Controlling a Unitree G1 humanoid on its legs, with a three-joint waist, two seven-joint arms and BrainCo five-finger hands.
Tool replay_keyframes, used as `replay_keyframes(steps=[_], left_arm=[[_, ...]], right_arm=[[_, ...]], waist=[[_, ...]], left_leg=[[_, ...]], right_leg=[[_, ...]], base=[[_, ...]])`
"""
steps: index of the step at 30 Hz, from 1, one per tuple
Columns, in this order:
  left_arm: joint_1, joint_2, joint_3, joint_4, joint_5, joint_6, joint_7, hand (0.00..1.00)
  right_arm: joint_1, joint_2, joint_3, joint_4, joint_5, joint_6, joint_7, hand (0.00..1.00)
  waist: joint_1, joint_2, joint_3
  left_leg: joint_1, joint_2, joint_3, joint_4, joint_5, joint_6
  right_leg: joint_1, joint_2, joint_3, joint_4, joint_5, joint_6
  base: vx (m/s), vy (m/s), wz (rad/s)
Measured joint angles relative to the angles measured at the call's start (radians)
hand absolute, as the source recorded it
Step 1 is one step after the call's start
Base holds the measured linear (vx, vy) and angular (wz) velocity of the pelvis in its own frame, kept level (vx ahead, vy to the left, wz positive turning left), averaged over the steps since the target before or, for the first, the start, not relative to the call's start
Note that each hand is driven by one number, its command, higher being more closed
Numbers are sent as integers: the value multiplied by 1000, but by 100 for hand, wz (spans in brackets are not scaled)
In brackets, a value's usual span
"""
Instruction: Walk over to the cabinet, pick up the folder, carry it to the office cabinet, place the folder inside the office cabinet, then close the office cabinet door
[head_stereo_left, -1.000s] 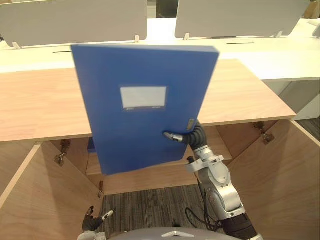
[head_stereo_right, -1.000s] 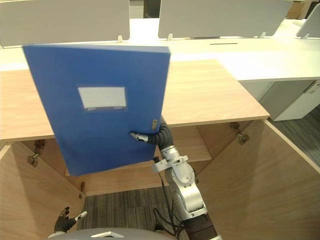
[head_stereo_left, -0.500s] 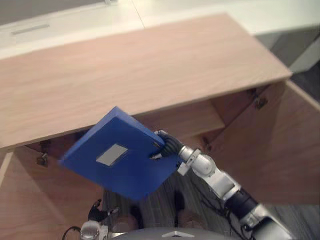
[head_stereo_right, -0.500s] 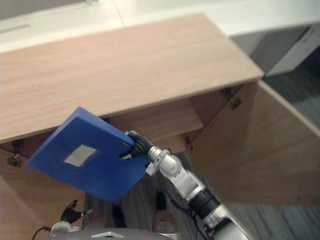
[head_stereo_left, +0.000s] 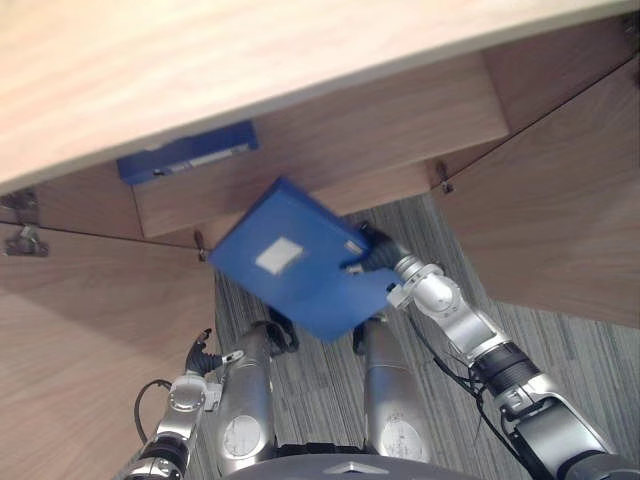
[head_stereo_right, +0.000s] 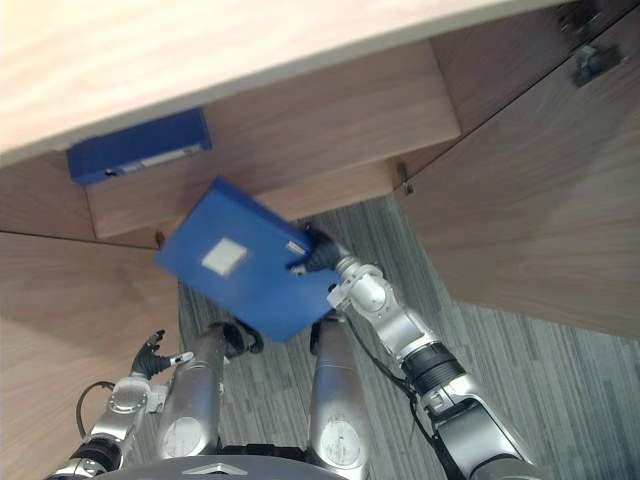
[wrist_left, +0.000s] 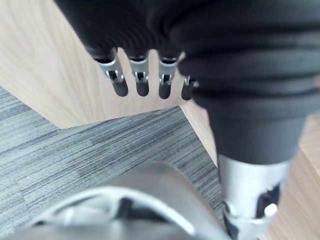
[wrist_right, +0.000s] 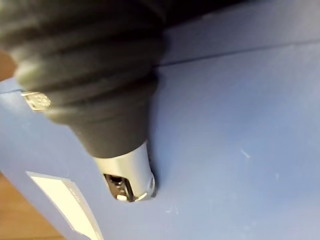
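My right hand (head_stereo_left: 372, 256) is shut on a blue folder (head_stereo_left: 296, 262) with a white label, gripping its right edge. The folder hangs tilted over the carpet in front of the open office cabinet (head_stereo_left: 380, 110), below the edge of its shelf. In the right wrist view my thumb (wrist_right: 126, 172) presses on the folder's blue cover (wrist_right: 230, 130). My left hand (head_stereo_left: 206, 350) hangs low at my left side beside the left door; its fingers (wrist_left: 131, 75) are relaxed and hold nothing.
A second blue folder (head_stereo_left: 186, 156) lies on the cabinet shelf at the left. The left door (head_stereo_left: 70, 330) and the right door (head_stereo_left: 560, 200) both stand open on either side of me. Grey striped carpet (head_stereo_left: 320, 380) lies below.
The camera has tilted down from the cabinet top toward the opening. My right hand has lowered the folder from upright above the cabinet top to tilted in front of the shelf.
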Motion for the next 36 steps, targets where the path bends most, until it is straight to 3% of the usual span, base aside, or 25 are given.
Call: replay_keyframes(steps=[5,9,14,17,26,36], left_arm=[[-34,2,49,-99,-30,-3,17,0],[-33,-4,76,-175,-61,-17,12,0],[-130,-23,94,-220,-81,-20,29,0],[-142,-65,83,-255,-94,-24,29,0],[-152,-68,87,-265,-120,-21,41,0],[-166,-88,109,-260,-147,-14,111,0]], right_arm=[[-41,33,-156,-75,159,8,-96,100],[-109,35,-243,-70,305,8,-156,100],[-241,36,-303,-18,464,5,-184,100],[-325,42,-327,80,590,6,-209,100],[-521,90,-369,323,826,16,-240,100],[-644,154,-543,364,1001,-58,-402,100]], waist=[[22,-3,25],[45,1,32],[51,-21,52],[53,-21,52],[55,-21,52],[55,-23,47]], left_leg=[[-164,58,-44,151,-48,-9],[-270,70,-80,216,-56,-10],[-374,79,-126,276,-56,-12],[-397,79,-130,285,-56,-12],[-436,75,-164,272,-41,-15],[-458,39,-194,194,18,-23]], right_leg=[[-157,0,-57,150,-53,-22],[-253,-8,-82,235,-80,-24],[-332,-15,-111,298,-97,-34],[-349,-18,-113,304,-97,-34],[-356,-24,-153,284,-96,-38],[-355,-47,-196,234,-81,-52]], base=[[-40,-62,-3],[-16,-58,13],[-38,-41,15],[-57,-9,2],[-48,-28,7],[-58,-39,14]])
